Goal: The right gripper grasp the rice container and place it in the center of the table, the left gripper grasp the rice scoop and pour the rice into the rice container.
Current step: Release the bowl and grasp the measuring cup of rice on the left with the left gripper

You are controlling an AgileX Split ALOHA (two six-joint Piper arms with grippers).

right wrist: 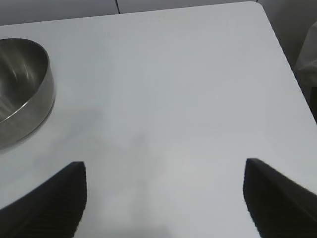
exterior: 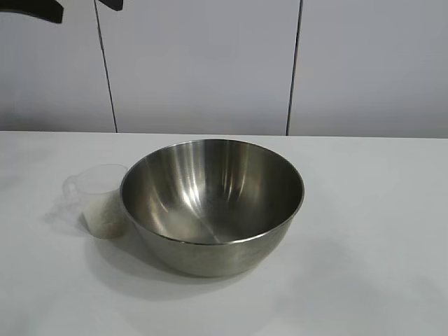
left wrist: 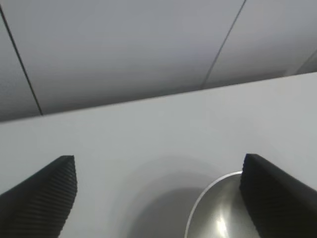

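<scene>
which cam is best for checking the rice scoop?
Exterior view: the rice scoop stands whole and upright on the table, touching the rice container, rice inside. Neither wrist view shows the scoop at all.

pale wall panels [exterior: 203,63] split by thin dark vertical seams [exterior: 293,66].

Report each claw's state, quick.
Left claw: open, holding nothing, above the shiny steel bowl's rim.
Right claw: open, empty, over the white table.

one steel bowl [exterior: 212,204], one clear plastic scoop [exterior: 99,199] of rice [exterior: 105,215], one white table [exterior: 371,231]
</scene>
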